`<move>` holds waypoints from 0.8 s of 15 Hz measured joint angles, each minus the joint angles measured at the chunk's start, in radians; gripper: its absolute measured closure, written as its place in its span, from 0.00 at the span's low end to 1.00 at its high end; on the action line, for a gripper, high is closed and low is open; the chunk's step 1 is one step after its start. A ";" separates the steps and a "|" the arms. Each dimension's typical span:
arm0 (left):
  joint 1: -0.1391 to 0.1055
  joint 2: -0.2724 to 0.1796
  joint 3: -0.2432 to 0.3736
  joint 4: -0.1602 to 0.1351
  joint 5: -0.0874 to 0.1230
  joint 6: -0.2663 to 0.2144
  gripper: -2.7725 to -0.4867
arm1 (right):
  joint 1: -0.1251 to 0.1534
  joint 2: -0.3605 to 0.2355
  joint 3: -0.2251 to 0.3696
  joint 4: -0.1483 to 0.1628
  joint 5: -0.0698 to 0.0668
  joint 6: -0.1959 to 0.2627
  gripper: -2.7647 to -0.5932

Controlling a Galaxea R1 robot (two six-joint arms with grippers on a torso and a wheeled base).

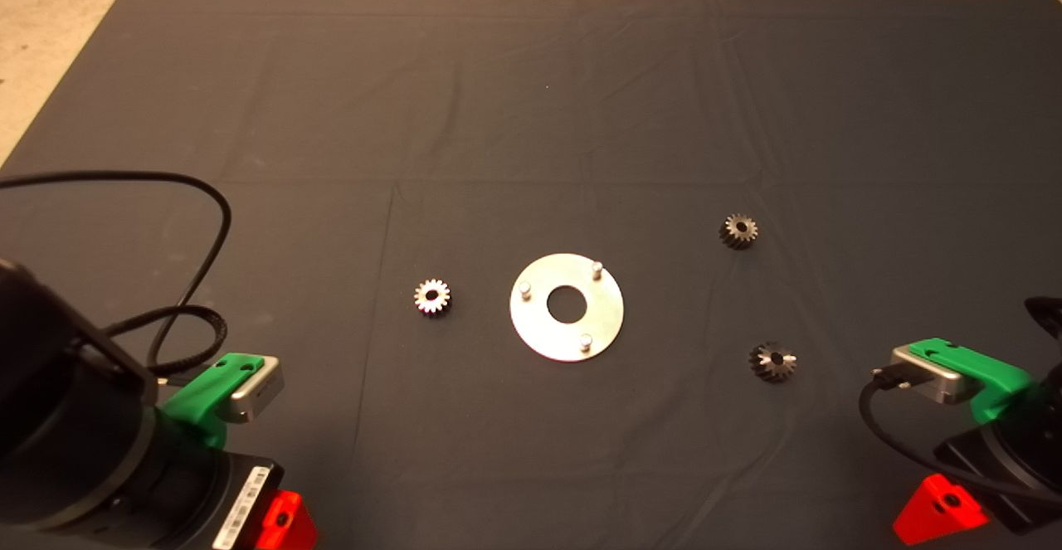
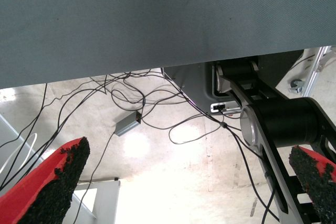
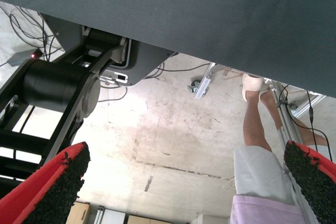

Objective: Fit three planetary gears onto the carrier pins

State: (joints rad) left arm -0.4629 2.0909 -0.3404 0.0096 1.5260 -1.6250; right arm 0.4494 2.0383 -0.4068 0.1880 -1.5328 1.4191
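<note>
Gears come first: we count three small toothed ones lying on the dark mat (image 1: 531, 102), none of them on a pin. The pale silvery gear (image 1: 432, 296) lies flat, its centre hole facing up, just to the left of the disc (image 1: 567, 308). The upper dark gear (image 1: 738, 231) sits well to the right of the disc and looks tilted, showing part of its side. The lower dark gear (image 1: 773, 362) lies nearer the front edge, below the upper one, and is likewise tipped, its teeth slanting toward the right.

We see the disc as a flat, shiny round plate with a central hole, near the middle of the mat. Three short silver pins (image 1: 596, 268) stand upright from it in a triangle, all bare.

From above, the left gripper (image 1: 282, 521) waits at the lower left edge and the right gripper (image 1: 937, 513) at the lower right, both well away from the parts. The wrist cameras show us the fingers: the left gripper's (image 2: 184, 182) are spread wide and hold nothing, over a floor strewn with cables (image 2: 157, 108). The right gripper's (image 3: 184, 187) are equally wide apart and empty, and a person's leg (image 3: 257, 140) shows on the floor beyond the mat.
</note>
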 joint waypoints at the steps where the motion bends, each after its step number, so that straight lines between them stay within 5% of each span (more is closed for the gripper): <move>1: 0.000 0.000 0.000 0.000 0.000 0.000 0.01 | 0.000 0.000 0.000 0.000 0.000 0.000 0.01; 4: 0.000 0.000 0.000 0.006 0.000 0.014 0.01 | 0.000 0.000 0.000 0.000 0.000 0.000 0.01; 8: 0.000 0.001 -0.008 0.084 0.000 0.049 0.01 | 0.000 0.000 0.000 0.000 0.000 0.000 0.01; 12: 0.019 0.035 -0.142 0.130 0.001 0.129 0.01 | 0.000 0.000 0.000 0.000 0.000 0.000 0.01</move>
State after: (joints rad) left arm -0.4434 2.1262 -0.4827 0.1391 1.5274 -1.4963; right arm 0.4494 2.0384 -0.4068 0.1881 -1.5326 1.4187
